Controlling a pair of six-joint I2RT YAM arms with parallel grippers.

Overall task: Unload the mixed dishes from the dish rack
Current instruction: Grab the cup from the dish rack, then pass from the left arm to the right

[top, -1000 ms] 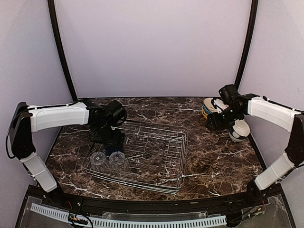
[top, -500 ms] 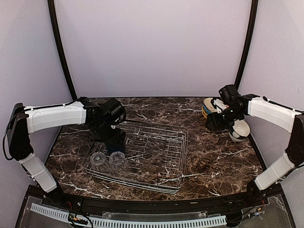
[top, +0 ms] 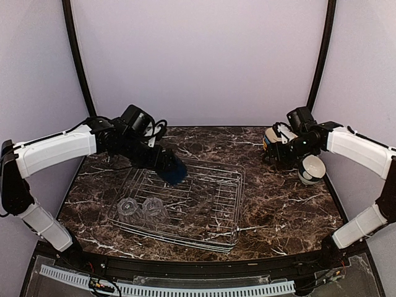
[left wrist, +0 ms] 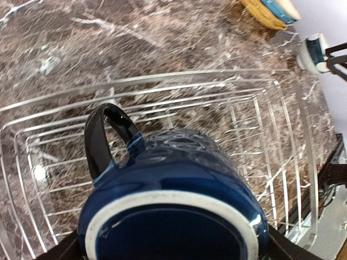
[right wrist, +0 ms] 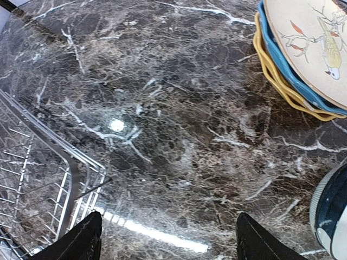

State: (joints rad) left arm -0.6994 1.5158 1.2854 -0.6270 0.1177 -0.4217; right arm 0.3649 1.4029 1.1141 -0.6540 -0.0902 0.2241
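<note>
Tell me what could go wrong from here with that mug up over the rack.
1. The left gripper holds the dark blue mug across its body above the dish rack. A slip might drop it onto the wires or toward the two clear glasses.
2. The open right gripper hangs near the stacked plates and could nudge them.

Two glasses (top: 127,206) (top: 153,206), three plates (right wrist: 309,49) (right wrist: 279,81), one mug (top: 175,172), one rack (top: 210,204); bowls (top: 311,168): count unclear.
</note>
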